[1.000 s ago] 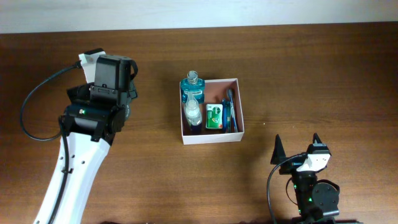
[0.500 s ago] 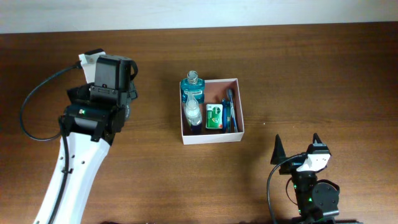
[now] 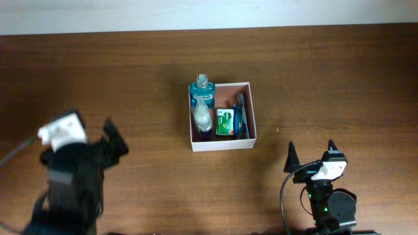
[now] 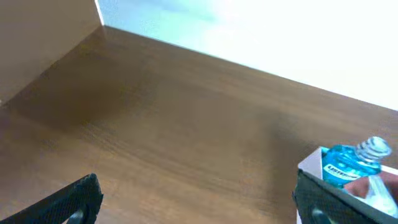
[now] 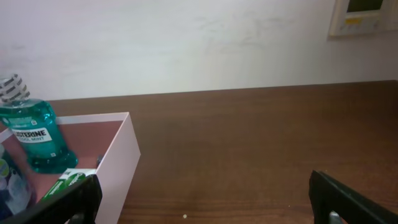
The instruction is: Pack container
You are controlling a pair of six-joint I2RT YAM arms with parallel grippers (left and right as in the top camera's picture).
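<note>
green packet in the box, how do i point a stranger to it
On the wooden table sits a white-walled square cardboard container. Inside, the green packet lies flat between a small clear bottle and a dark blue item. It is the only green rectangle in there.

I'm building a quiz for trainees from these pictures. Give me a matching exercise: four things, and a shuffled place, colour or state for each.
1. teal bottle
2. green packet
3. container
4. right gripper

A. open, holding nothing
B. white outer walls
C. in the container's far left corner
D. inside the container, near its middle

Pairs: 1-C, 2-D, 3-B, 4-A
</note>
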